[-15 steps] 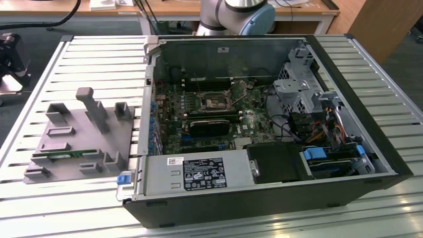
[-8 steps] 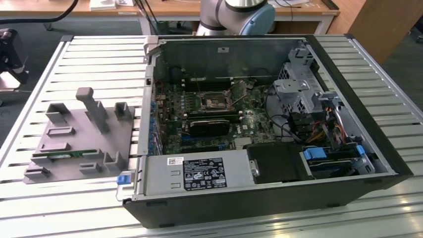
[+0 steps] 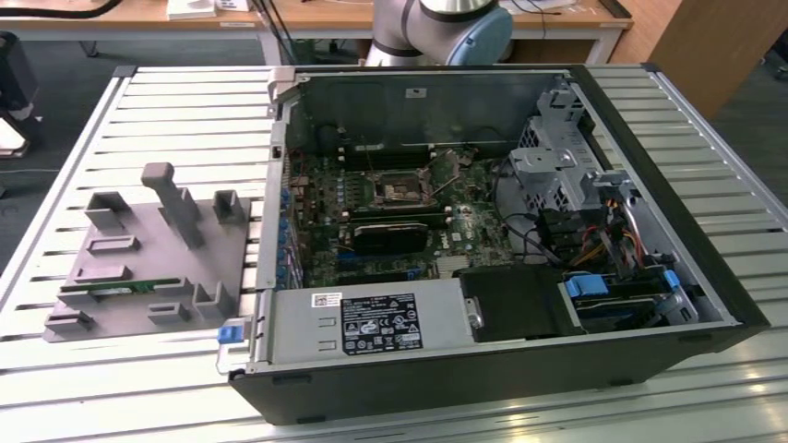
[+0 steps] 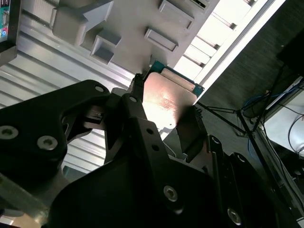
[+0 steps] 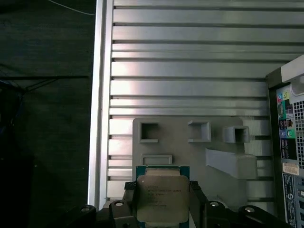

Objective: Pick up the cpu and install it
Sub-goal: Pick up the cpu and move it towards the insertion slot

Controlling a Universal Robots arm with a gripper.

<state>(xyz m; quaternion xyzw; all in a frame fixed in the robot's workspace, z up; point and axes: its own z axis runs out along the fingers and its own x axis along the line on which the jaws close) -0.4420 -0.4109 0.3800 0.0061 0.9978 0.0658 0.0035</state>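
Dull silver on top with a green rim, the cpu is pinched by two opposite edges between the black fingers of the gripper, which is closed on it in both wrist views. Its metal face is turned toward the first wrist view's camera, and it is held flat. Behind it lies the grey plastic fixture, with square pockets and upright posts, resting on the slatted aluminium worktop near one edge. In the exterior view a thin green memory stick sits in the fixture, which lies toward that view's left of the open computer case. Inside the case the motherboard's square cpu socket shows among the green circuitry. The arm's grey base stands beyond the case.
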